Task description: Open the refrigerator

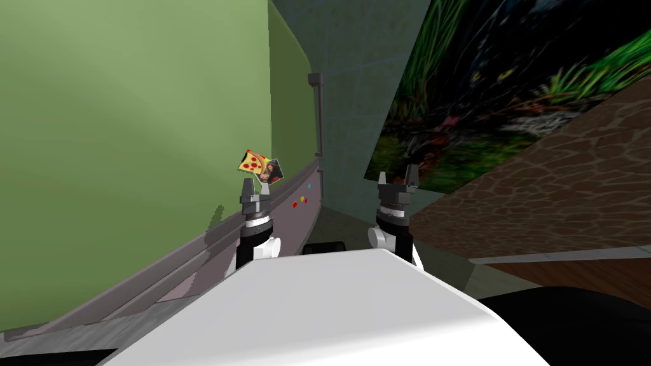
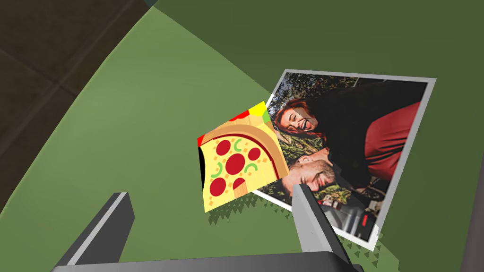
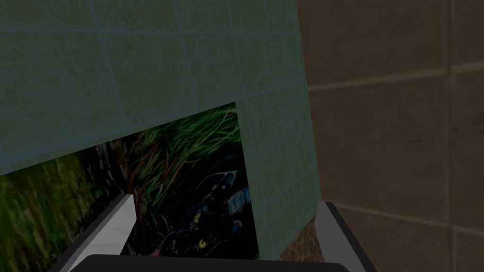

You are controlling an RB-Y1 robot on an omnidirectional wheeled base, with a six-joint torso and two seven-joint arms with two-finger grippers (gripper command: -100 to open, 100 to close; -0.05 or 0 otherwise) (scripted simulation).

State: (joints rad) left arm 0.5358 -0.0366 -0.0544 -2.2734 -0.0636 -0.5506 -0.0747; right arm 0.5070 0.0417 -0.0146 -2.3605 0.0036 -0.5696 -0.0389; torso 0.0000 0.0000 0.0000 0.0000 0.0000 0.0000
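**Where the left gripper faces the green door**

Because the head view takes in the whole front, it shows the refrigerator (image 1: pixel 127 127) as a broad, smooth green door with a rounded corner. The pizza magnet (image 1: pixel 253 162) is stuck on that door. A dark grey bar handle (image 1: pixel 318 114) runs along the door's edge, well apart from the pizza magnet. A grey band (image 1: pixel 280 222) of the front lies just beside the magnet and carries small coloured magnets (image 1: pixel 300 201).

The left gripper (image 1: pixel 255 187) stands just before the pizza magnet. The right gripper (image 1: pixel 398 178) is well apart from it, out past the handle and off the door.

The left wrist view adds detail: the pizza magnet (image 2: pixel 236 160) is a flat square card, one edge lapping a white-bordered photo (image 2: pixel 350 151) of a laughing red-haired woman and a bearded man. Both lie flat on the matte green. The left gripper (image 2: pixel 208 226) has its blades spread wide and empty.

The right wrist view shows the right gripper (image 3: pixel 224 226) equally wide, holding nothing.
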